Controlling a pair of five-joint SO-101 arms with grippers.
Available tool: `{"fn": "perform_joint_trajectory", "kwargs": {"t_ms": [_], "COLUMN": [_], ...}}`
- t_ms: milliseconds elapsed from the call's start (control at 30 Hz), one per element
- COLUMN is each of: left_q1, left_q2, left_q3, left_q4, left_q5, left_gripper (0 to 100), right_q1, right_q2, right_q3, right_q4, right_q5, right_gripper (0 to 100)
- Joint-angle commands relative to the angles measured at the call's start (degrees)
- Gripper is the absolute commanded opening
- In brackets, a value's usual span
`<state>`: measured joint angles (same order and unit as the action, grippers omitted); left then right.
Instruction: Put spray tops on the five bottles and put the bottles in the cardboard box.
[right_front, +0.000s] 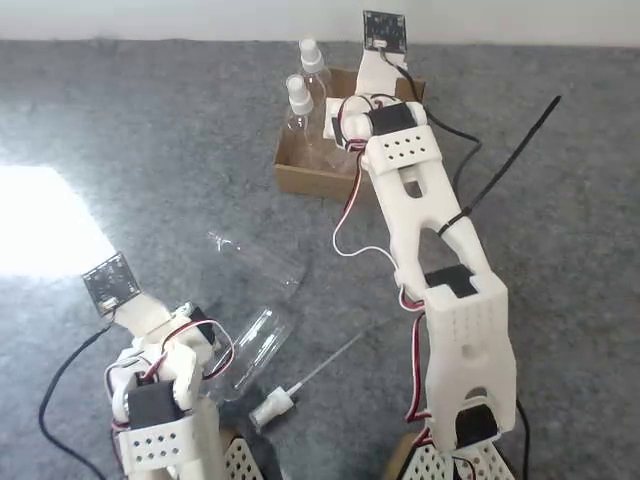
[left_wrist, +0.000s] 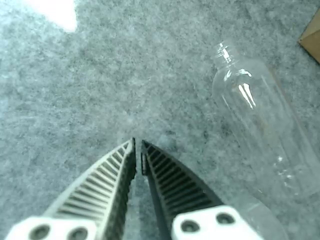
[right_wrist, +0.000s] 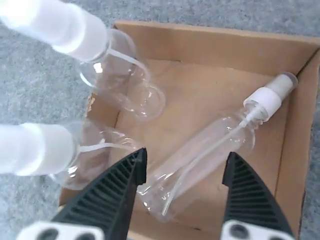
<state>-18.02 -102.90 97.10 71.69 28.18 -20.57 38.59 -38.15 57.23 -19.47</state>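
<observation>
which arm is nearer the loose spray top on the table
Left. The left arm sits beside the spray top; the right arm reaches over the cardboard box, far from it.

A robotics lab or hobby workshop is being suggested, rather than a home. Two white printed plastic arms (right_front: 430, 190) are being held side by side on perforated bases (right_front: 240, 462) at a grey speckled surface (right_front: 150, 130). Red, white and black wires (right_front: 340, 225) are being left exposed along them, and bare circuit boards (right_front: 384, 30) are being carried at their wrists. A cardboard box (right_front: 310, 182) and clear bottles (right_front: 255, 345) are being kept on the surface, before a plain pale wall (right_front: 200, 18).
</observation>
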Motion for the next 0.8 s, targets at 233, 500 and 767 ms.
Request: {"fn": "perform_joint_trajectory", "kwargs": {"t_ms": [233, 500, 767], "left_q1": [0.0, -0.09, -0.09], "left_q2": [-0.7, -0.7, -0.7], "left_q3": [-0.57, -0.57, -0.57], "left_q4": [0.26, 0.26, 0.26], "left_q5": [0.7, 0.7, 0.7], "left_gripper": [1, 1, 1], "right_q1": [1.63, 3.3, 4.26], "right_q2": [8.13, 12.88, 12.97], "right_q3": [-10.37, -12.22, -12.22], "right_q4": [1.1, 1.36, 4.79], "right_q5": [-0.62, -0.62, -0.53], "right_gripper": [23.8, 23.8, 23.8]}}
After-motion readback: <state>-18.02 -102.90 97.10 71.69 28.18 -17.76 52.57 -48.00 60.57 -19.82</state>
